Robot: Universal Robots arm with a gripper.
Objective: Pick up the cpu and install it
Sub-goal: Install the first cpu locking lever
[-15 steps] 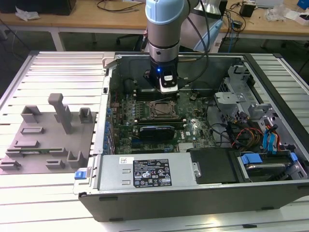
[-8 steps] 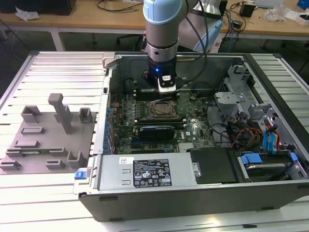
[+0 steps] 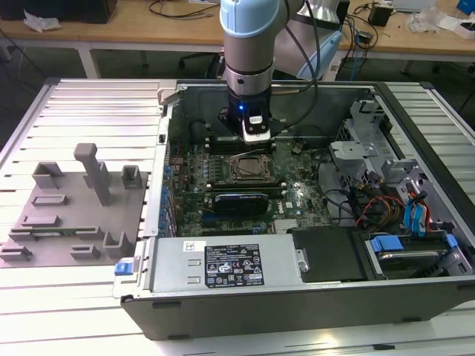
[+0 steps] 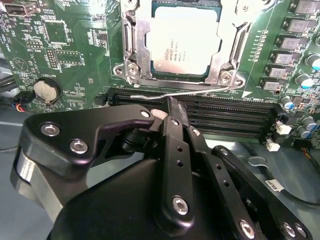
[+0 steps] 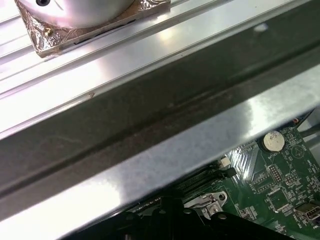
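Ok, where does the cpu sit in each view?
Exterior view: cpu in the socket frame at the motherboard's middle.
Second wrist view: cpu seated in the socket frame, beside the memory slots.
First wrist view: case wall, motherboard corner.
Shared landmark: coin cell battery, both wrist views.

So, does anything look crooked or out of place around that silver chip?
Nothing stands out. The cpu lies flat and square inside its socket frame, edges parallel to it. The gripper hangs beside the socket, above the memory slots.

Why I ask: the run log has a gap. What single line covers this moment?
cpu: in socket | gripper: clear of cpu, over memory slots beside socket
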